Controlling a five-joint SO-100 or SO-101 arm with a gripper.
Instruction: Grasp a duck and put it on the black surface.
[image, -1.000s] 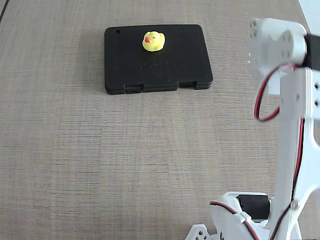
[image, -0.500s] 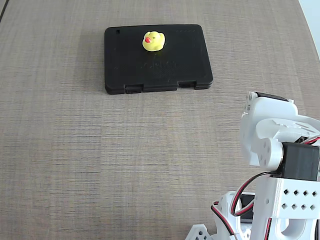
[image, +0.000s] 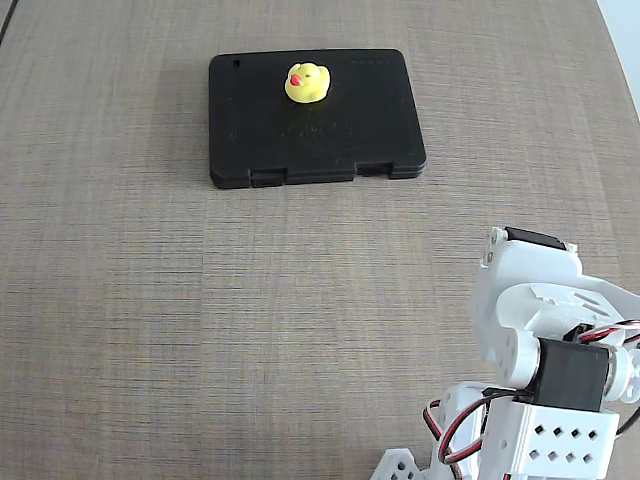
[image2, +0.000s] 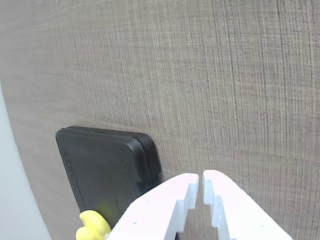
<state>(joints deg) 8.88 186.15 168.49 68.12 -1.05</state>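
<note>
The tool (image2: 201, 184) shows best in the wrist view, its two white fingertips drawn almost together with a thin slit between them and nothing held there, so I would call it clenched and empty. It hangs over bare bench (image2: 225, 75), clear of everything, which suits an arm that has no more to carry. In the fixed view the arm (image: 545, 370) sits folded at the near right corner, well apart from the work, and the tool's height above the bench cannot be judged. The duck (image: 308, 82) sits upright on the black surface (image: 330, 140), toward the slab's far edge and a little left of its middle, beak pointing left in that view. The slab lies flat at the far side of the bench with its two edge notches facing the near side. By the look of it the task is done. In the wrist view only a scrap of the duck (image2: 94, 226) peeps out at the bottom edge, partly behind a white finger, and the slab (image2: 105, 165) is cut off there too; its embossed marks are too faint to read.
</note>
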